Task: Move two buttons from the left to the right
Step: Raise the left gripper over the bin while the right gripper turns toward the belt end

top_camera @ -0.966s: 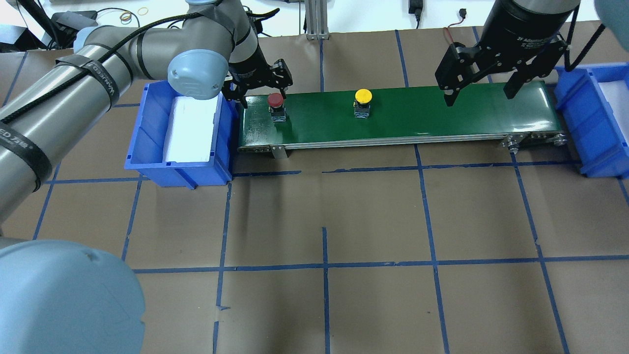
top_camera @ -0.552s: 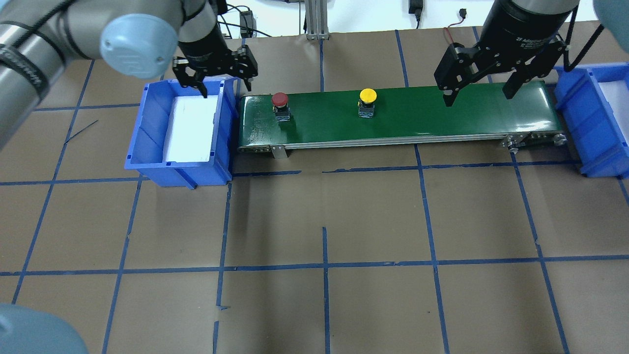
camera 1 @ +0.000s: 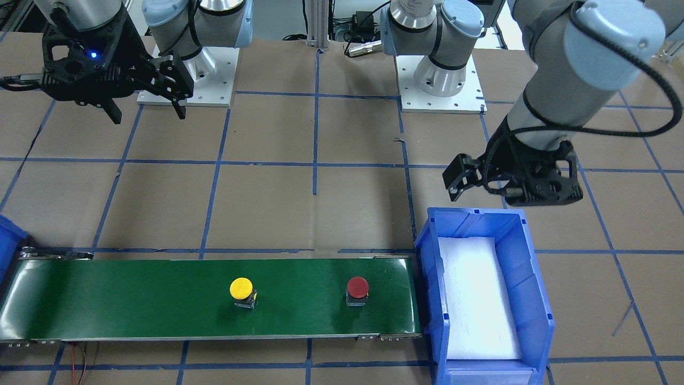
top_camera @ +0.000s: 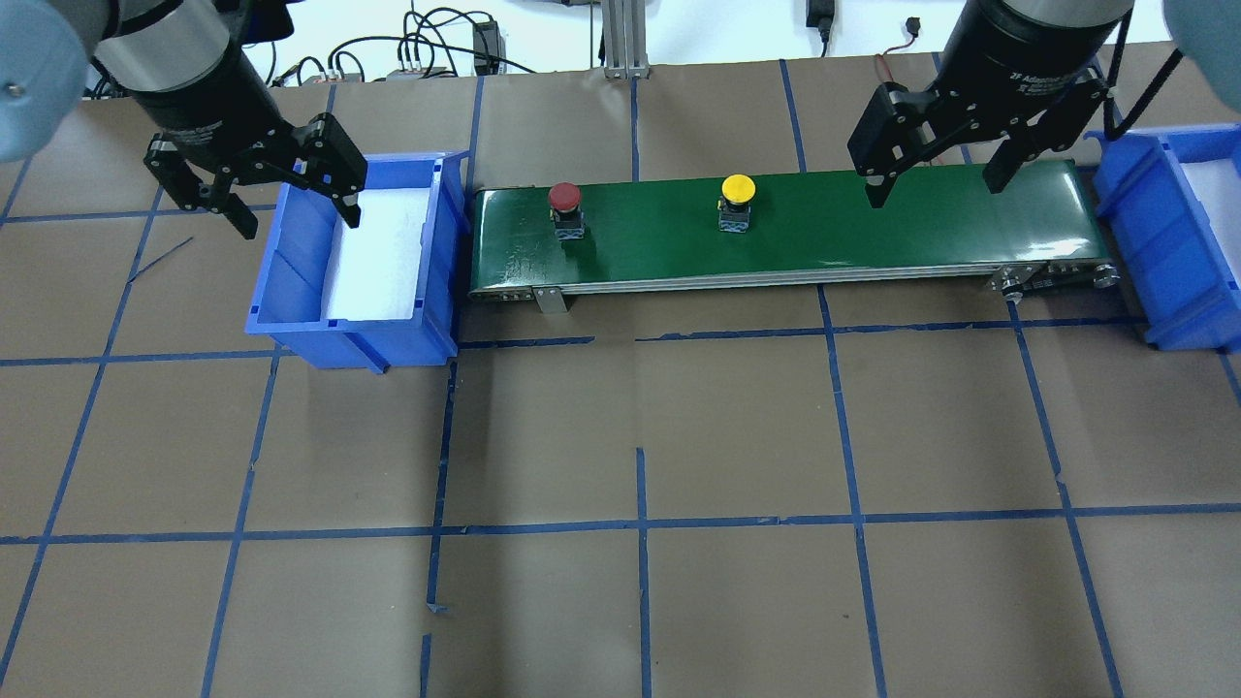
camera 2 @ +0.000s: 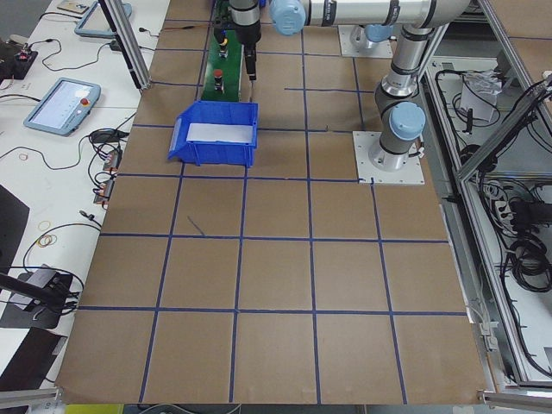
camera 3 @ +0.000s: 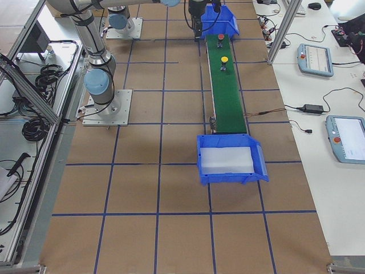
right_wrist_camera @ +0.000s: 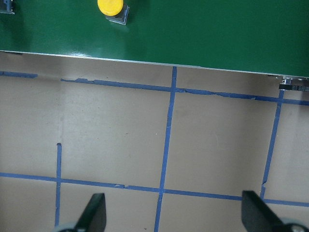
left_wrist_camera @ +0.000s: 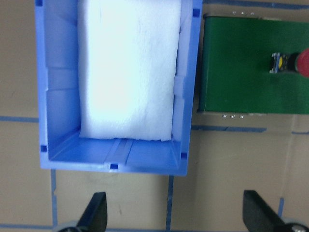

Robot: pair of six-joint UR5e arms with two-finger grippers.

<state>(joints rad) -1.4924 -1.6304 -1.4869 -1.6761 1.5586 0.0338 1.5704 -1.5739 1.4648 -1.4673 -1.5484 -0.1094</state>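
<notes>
We see both buttons standing upright on the green belt [top_camera: 873, 228], well apart from each other. The red button [top_camera: 564, 199] is near the belt's left end, close to the left bin [top_camera: 291, 301]. The yellow button [top_camera: 738, 189] is about mid-belt. Neither one is touched by a gripper.

The left gripper [top_camera: 299, 221] hangs above the left bin's outer side with its jaws spread wide and nothing between them. In its wrist view we look down on the bin's white foam pad [left_wrist_camera: 128, 72], with the red button at the picture's right edge.

The right gripper [top_camera: 935, 192] hovers by the belt's right end, also spread wide and empty. Its wrist view shows brown table [right_wrist_camera: 116, 125] under the fingers, with the yellow button up at the top left, on the belt. The right bin [top_camera: 1129, 218] sits just beyond the belt's right end, and we see no button in it.
</notes>
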